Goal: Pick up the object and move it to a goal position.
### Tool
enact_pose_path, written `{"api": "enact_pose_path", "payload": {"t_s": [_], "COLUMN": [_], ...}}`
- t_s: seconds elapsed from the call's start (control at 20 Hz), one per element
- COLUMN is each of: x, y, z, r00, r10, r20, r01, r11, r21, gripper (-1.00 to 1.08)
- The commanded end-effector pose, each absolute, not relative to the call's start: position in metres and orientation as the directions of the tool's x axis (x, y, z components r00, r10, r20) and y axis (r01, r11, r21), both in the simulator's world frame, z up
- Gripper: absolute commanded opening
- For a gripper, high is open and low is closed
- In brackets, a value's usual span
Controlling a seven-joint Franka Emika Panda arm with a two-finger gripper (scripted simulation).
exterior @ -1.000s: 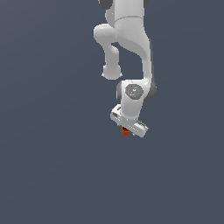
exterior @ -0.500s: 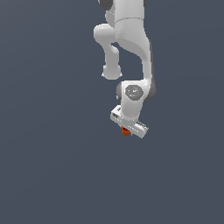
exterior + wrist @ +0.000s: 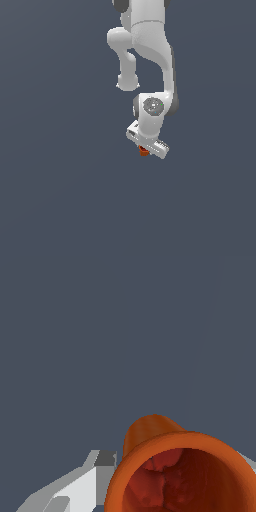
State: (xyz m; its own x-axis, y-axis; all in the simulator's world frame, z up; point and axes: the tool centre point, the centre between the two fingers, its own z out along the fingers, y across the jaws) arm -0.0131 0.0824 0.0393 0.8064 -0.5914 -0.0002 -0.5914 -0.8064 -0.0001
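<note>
The white tool is gripping the small orange-red cup-like object between its fingers, the cup's open rim sitting just beneath the palm.

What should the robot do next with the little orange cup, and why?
Probably keep the jaws closed and carry the cup slowly toward its goal. In the wrist view it sits right at the gripper, filling much of the picture, and in the exterior view it peeks out just under the white hand, so it seems held. No goal marker shows, so which way to go is unclear.
</note>
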Motion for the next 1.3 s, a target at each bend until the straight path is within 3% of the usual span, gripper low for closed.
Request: {"api": "enact_pose_path", "payload": {"t_s": [0.0,1.25], "x": [-0.007,0.108], "y": [0.083,0.091], "z": [0.041,0.063], "r00": [0.806,0.806], "r10": [-0.591,-0.591], "r20": [0.001,0.000], "r01": [-0.591,-0.591], "r11": [-0.806,-0.806], "r21": [-0.001,0.000], "gripper": [-1.00,-1.00]}}
